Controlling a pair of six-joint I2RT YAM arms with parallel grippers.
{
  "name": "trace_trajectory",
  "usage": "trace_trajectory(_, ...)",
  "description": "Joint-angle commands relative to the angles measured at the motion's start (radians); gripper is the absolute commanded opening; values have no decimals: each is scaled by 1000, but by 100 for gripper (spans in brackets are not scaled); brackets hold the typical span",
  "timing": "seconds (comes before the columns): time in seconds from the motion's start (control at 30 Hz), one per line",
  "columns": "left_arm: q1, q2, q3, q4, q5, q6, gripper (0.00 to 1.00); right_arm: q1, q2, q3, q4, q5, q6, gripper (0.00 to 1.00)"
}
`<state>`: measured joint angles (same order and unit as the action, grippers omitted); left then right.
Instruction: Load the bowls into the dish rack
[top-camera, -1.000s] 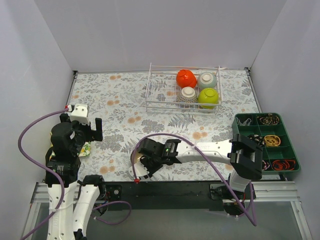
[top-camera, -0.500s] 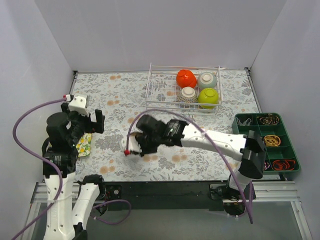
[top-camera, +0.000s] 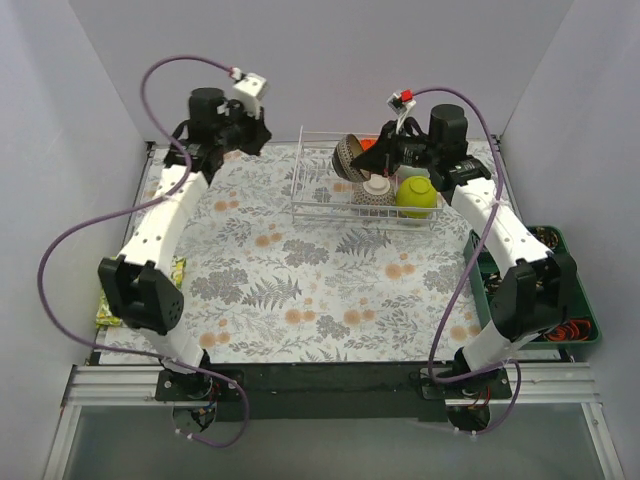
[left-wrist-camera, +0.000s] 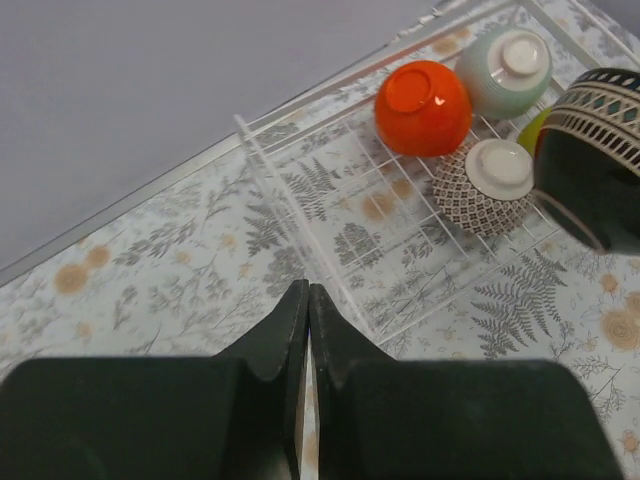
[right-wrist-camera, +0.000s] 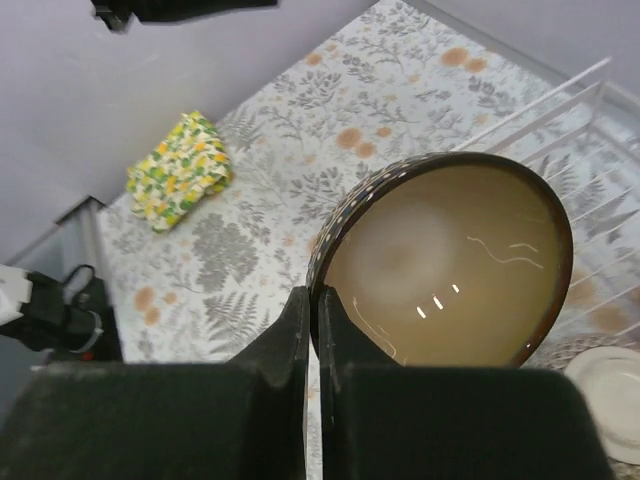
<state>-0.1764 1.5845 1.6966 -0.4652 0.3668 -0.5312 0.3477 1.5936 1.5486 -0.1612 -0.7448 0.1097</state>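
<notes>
My right gripper (top-camera: 374, 157) (right-wrist-camera: 314, 298) is shut on the rim of the dark brown-and-white patterned bowl (top-camera: 349, 157) (right-wrist-camera: 450, 262) and holds it tilted in the air over the dish rack's (top-camera: 322, 190) (left-wrist-camera: 330, 205) back middle. Inside the rack lie the orange-red bowl (left-wrist-camera: 423, 107), the pale blue-green bowl (left-wrist-camera: 503, 68), the brown-and-white patterned bowl (top-camera: 377, 189) (left-wrist-camera: 487, 186) and a lime-green bowl (top-camera: 416, 196), all upside down. My left gripper (top-camera: 250, 138) (left-wrist-camera: 307, 292) hovers shut and empty left of the rack, above the back of the table.
A green-and-yellow patterned cloth (top-camera: 177, 270) (right-wrist-camera: 178, 170) lies at the table's left edge. The dark green compartmented tray (top-camera: 585, 335) sits at the right, partly behind my right arm. White walls enclose the back and both sides.
Both arms swung from the near side to the back of the table. The right one carried the dark patterned bowl up over the rack. The left gripper shut on nothing.
</notes>
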Motion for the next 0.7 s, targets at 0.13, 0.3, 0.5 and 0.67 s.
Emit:
trace_trajectory(0.13,-184,247,196,-7,-61,158,0,-107,110,-217,831,-237,686,1)
trace_trajectory(0.3,-209,342,255,-4,-66,155,0,-119,209,-191,890,-212,783,1)
trace_trajectory(0.5,-244,394,223,7,-60,126,0,-122,293,-171,931,-197,818,1)
trace_trajectory(0.67,-265,405,193,17,-65,134,0,-125,344,-163,930,-191,823,1)
